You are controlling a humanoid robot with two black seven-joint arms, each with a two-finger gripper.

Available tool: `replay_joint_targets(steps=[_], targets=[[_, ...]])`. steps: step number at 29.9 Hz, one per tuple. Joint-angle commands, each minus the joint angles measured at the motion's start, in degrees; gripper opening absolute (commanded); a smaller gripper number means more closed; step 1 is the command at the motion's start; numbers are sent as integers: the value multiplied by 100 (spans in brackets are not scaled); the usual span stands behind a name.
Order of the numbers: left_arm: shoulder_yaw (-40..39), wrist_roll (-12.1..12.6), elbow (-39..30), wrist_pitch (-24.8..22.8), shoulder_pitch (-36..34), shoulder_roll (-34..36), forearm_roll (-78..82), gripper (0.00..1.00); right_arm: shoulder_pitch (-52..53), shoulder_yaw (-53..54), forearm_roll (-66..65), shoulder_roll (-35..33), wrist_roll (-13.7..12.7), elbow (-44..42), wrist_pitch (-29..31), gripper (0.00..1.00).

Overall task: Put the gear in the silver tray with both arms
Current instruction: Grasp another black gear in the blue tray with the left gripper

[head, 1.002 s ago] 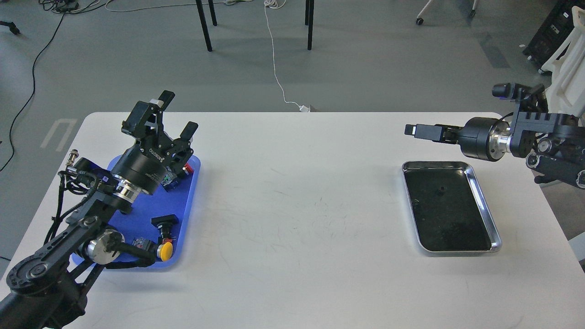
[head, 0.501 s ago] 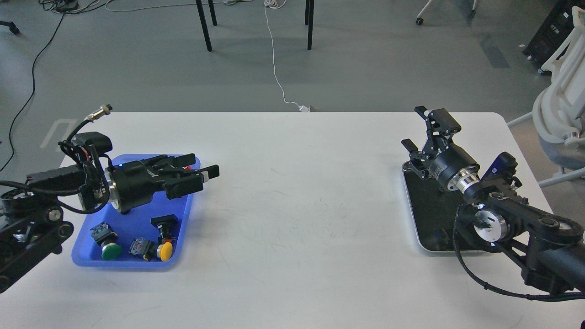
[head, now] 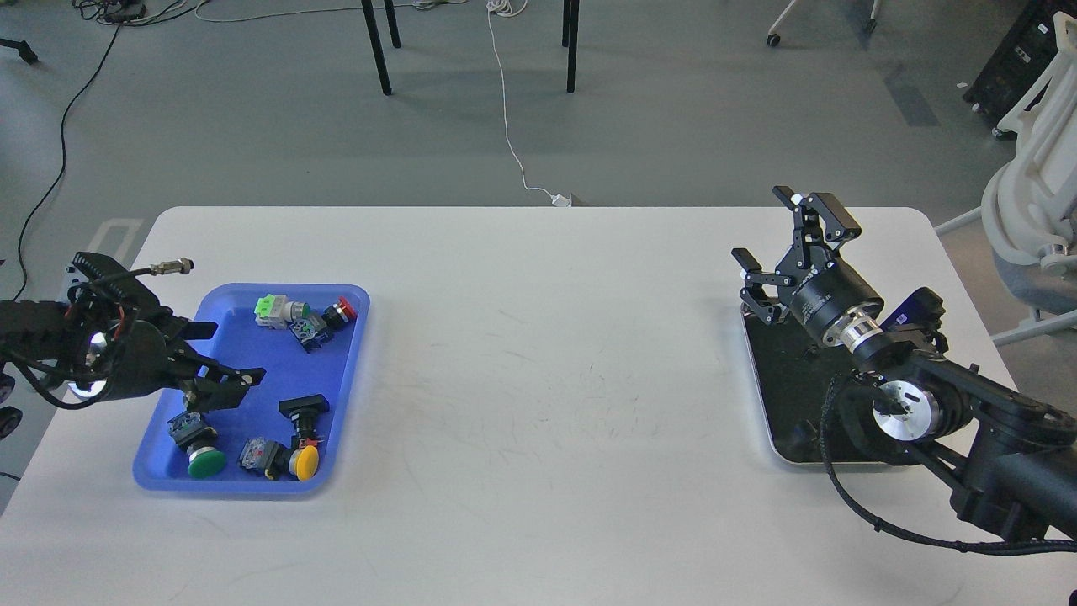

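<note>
The silver tray (head: 764, 404) with its black liner lies at the table's right; my right arm covers most of it. My right gripper (head: 791, 252) is open and empty, fingers pointing up and away, above the tray's far left corner. My left gripper (head: 231, 353) reaches in from the left, low over the left half of a blue plastic tray (head: 252, 337); its fingers are spread and hold nothing. I cannot make out a gear. The blue tray holds several push-button switches, among them a green one (head: 206, 460), a yellow one (head: 305, 461) and a red one (head: 341, 310).
The white table (head: 547, 379) is bare between the two trays. A white office chair (head: 1039, 194) stands off the table's far right corner. Black chair legs and cables are on the floor behind the table.
My left arm has pulled back to the left, uncovering the switches at the blue tray's far end. My right arm swung in over the silver tray, and its gripper then rose slightly.
</note>
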Motion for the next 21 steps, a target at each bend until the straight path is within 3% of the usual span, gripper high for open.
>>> replay_joint_targets(steps=[1, 8, 18, 21], targets=[[83, 1, 353, -4, -44, -172, 2, 79, 13, -2, 0, -37, -1, 8, 8, 97], [259, 1, 512, -4, -53, -242, 2, 68, -14, -2, 0, -64, -1, 8, 8, 97], [285, 1, 679, -4, -45, -330, 2, 65, -5, -2, 0, -64, -1, 60, 8, 97], [294, 1, 697, -12, -36, -348, 11, 52, -5, -2, 0, -64, -1, 60, 8, 97]])
